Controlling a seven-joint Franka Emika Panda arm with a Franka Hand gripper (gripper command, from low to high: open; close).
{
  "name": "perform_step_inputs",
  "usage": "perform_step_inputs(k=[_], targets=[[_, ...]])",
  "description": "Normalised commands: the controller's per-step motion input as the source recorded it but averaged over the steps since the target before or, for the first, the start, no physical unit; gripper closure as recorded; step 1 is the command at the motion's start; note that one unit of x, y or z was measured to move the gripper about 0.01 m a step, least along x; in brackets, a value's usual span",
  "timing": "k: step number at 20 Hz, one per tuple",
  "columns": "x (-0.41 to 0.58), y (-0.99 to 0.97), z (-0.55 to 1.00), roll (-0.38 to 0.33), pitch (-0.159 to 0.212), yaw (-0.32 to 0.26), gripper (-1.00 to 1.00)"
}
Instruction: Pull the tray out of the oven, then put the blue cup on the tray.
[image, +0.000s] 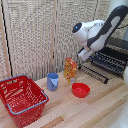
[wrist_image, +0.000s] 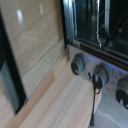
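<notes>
Oven door showing open; blue cup (image: 52, 81) sitting on table (image: 95, 107), awaiting placement. End effector (image: 84, 54) nearing oven, state open.

Behind the work area you see a folding screen (image: 35, 35) of pale woven panels set in light wooden frames, standing upright and filling the whole back of the exterior view. In front of it runs a table (image: 100, 107) of light wooden planks with visible grain, its boards running diagonally across that view. The light is soft and even, and you get only faint shadows on the wood. In the wrist view the same pale wood (wrist_image: 55, 95) shows up close, blurred, with a glossy reflection beside it.
</notes>
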Motion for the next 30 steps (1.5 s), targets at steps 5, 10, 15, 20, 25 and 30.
perform_step_inputs(k=[5, 10, 15, 20, 25, 30], targets=[[0.03, -0.45, -0.15, -0.234, 0.021, 0.03, -1.0], [-0.047, -0.57, -0.04, -0.201, 0.001, 0.0, -1.0], [-0.043, -0.72, -0.11, -0.141, 0.0, 0.002, -1.0], [0.0, -0.68, -0.19, -0.055, 0.004, 0.017, -1.0], [0.003, -0.61, -0.06, -0.011, 0.015, 0.033, -1.0], [0.0, -0.32, 0.0, 0.009, 0.021, 0.024, -1.0]])
